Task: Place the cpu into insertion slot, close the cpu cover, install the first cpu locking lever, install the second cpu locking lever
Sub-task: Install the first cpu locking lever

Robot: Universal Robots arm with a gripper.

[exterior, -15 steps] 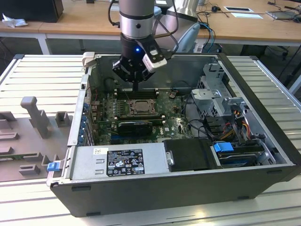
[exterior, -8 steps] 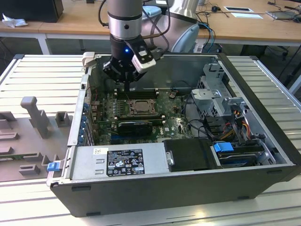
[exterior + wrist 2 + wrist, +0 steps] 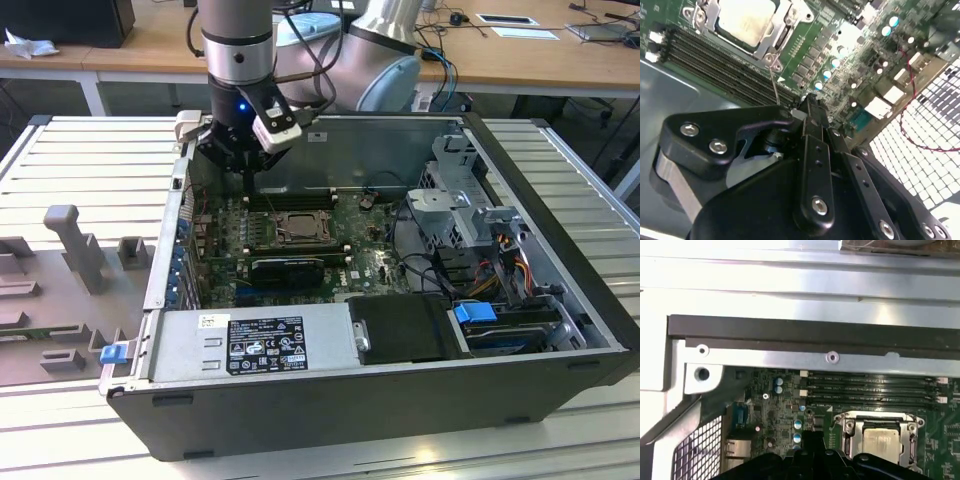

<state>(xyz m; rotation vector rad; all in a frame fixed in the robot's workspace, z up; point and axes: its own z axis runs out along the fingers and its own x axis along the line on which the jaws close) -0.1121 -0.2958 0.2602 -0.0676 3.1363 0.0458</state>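
**Jaws shut, parked beside the insertion slot**

The gripper (image 3: pixel 247 176) hangs inside the open computer case (image 3: pixel 400 415) on the bench (image 3: pixel 80 150). It is just beside the insertion slot (image 3: pixel 300 228), near one end of the memory slots (image 3: pixel 720 65) that border the slot. The jaws are drawn together and nothing is seen held in them. The cpu (image 3: pixel 746 20) lies flat in the insertion slot, with the cpu cover (image 3: pixel 875 418) down around it. A thin locking lever (image 3: pixel 774 80) sticks up from one corner of the slot, near the gripper tip.
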